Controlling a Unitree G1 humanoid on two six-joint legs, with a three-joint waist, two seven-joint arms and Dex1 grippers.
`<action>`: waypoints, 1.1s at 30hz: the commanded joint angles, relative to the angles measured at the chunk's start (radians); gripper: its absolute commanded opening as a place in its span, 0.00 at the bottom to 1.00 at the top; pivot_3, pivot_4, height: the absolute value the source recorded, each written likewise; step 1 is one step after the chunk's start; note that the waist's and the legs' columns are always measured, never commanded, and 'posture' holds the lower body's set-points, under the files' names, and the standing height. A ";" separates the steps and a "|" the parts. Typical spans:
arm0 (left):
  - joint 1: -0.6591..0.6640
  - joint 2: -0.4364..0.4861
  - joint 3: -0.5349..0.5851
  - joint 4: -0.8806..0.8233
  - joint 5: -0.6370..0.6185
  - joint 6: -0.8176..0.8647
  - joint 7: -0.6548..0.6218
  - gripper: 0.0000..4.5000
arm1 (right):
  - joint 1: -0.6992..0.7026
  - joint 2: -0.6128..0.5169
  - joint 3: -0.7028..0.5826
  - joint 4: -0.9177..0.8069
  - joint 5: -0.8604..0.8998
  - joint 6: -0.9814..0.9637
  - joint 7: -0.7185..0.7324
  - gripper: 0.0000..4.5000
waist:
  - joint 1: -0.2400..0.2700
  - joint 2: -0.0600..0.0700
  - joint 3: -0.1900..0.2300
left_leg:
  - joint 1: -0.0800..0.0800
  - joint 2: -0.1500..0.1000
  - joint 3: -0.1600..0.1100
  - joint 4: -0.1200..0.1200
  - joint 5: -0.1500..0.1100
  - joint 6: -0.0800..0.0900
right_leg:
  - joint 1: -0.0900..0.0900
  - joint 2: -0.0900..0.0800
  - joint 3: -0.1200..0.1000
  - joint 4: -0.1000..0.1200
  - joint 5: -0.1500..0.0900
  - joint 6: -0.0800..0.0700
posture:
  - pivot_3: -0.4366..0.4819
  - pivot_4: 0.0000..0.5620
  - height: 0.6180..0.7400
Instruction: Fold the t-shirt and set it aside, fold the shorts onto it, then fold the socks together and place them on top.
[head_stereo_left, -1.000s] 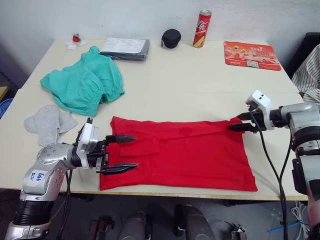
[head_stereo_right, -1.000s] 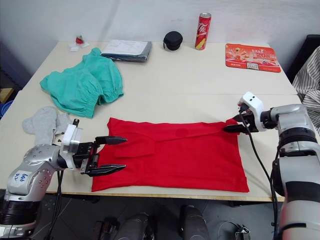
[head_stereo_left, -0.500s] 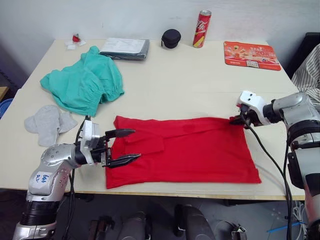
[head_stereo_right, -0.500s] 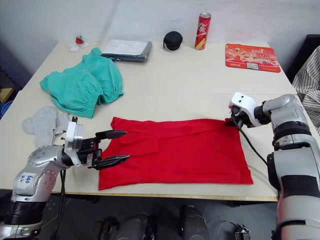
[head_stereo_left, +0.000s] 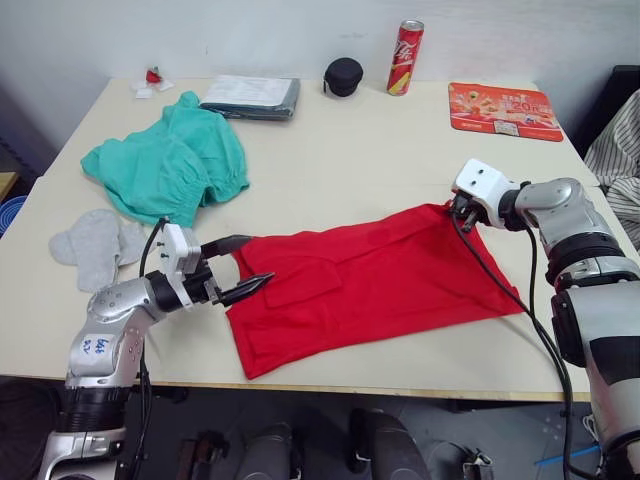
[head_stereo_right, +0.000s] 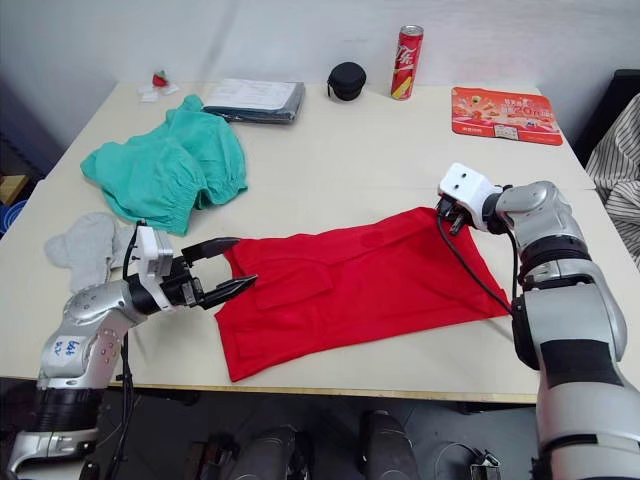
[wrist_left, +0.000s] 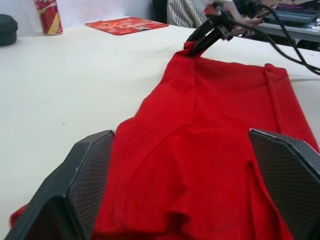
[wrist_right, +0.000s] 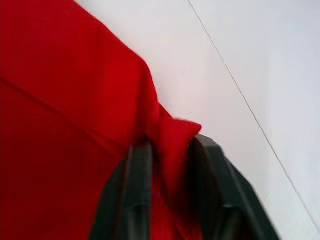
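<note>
Right gripper (head_stereo_right: 446, 215) clamps t-shirt (head_stereo_right: 350, 285) corner to drag it; left gripper (head_stereo_right: 228, 268) spread, poised to grasp

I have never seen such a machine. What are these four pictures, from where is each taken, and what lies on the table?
This is a humanoid robot with two arms. Two pictures come from cameras in its head, two from its wrists. On the cream table lie a bright red cotton t-shirt, teal-green soft shorts and light grey socks. The right tool is shut on the t-shirt's far corner; the wrist picture shows cloth pinched between its fingers. The left tool is open at the shirt's other end.
</note>
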 joint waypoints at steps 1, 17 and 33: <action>-0.067 0.032 -0.006 0.043 -0.021 0.027 -0.074 1.00 | -0.011 -0.096 -0.068 -0.050 0.066 0.069 0.121 0.55 | 0.000 0.000 0.000 | 0.000 0.000 0.000 0.000 0.000 0.000 | 0.000 0.000 0.000 0.000 0.000 0.000 | 0.48 0.27 1.00; -0.650 -0.027 -0.227 0.848 0.296 -0.222 -0.280 1.00 | 0.813 -0.232 -0.740 -1.457 0.531 1.728 0.159 1.00 | 0.037 -0.001 0.000 | -0.002 0.000 -0.001 0.002 0.000 0.000 | -0.001 0.001 -0.003 0.001 0.000 0.001 | 0.48 0.27 1.00; -0.841 -0.128 -0.241 1.263 0.516 -0.233 -0.144 1.00 | 1.139 0.334 -1.124 -1.812 1.063 1.755 -0.650 1.00 | 0.039 -0.011 -0.003 | -0.003 -0.001 0.001 0.000 0.000 0.000 | -0.004 0.002 0.001 0.001 0.001 0.002 | 0.48 0.27 1.00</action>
